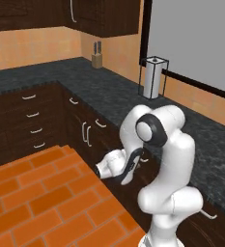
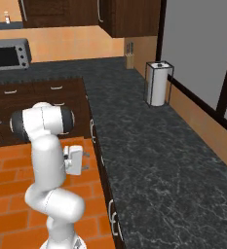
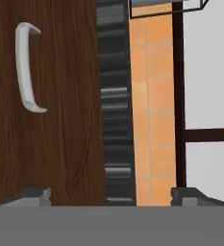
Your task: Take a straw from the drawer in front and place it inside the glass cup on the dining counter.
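Observation:
The drawer is a dark brown wood front close before the hand camera, shut, with its curved silver handle toward the upper left; the view is rolled, so the handle looks upright. My gripper is open, its two dark fingertips far apart with nothing between them, and a short gap separates it from the drawer front. From the right base, the gripper is low, pointing at the cabinet face under the worktop. No straw is visible. The glass cup and the dining counter are out of view.
A black speckled granite worktop runs along the wall above the cabinets. On it stand a tall white cylinder in a wire frame and a knife block. More drawers line the far corner. Orange brick floor lies to the left.

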Motion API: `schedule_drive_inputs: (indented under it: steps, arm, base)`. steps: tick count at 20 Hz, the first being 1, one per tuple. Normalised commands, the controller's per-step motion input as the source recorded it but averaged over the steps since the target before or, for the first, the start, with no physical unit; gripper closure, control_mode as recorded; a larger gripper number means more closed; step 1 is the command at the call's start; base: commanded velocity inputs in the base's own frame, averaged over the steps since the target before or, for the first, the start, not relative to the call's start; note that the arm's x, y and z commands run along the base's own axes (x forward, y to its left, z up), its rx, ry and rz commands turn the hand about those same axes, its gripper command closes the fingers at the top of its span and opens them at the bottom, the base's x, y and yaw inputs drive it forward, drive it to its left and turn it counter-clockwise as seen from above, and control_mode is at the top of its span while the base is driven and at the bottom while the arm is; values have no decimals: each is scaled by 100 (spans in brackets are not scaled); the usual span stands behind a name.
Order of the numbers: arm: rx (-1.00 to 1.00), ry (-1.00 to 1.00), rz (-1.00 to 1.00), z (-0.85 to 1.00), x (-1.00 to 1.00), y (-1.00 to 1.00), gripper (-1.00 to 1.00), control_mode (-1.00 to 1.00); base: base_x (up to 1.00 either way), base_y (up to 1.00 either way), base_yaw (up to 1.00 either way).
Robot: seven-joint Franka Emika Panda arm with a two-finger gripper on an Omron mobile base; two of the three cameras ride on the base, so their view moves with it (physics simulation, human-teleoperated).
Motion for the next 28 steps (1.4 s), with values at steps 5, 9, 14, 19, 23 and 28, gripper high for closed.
schedule_drive_inputs:
  steps: [5,9,14,19,23,28]
  arm:
    - [0,-9,-1,-11,14,-33,-100,-100]
    - [0,-1,0,-17,35,-25,-100,-100]
    - [0,0,0,-21,36,-19,-100,-100]
    - [0,0,0,-28,24,-15,-100,-100]
    - [0,0,0,-32,21,-9,-100,-100]
    - [0,0,0,-30,28,-1,-100,-100]
  base:
    - [0,0,0]
    - [0,0,0]
    - [0,0,0]
    - [0,0,0]
    - [0,0,0]
    - [0,0,0]
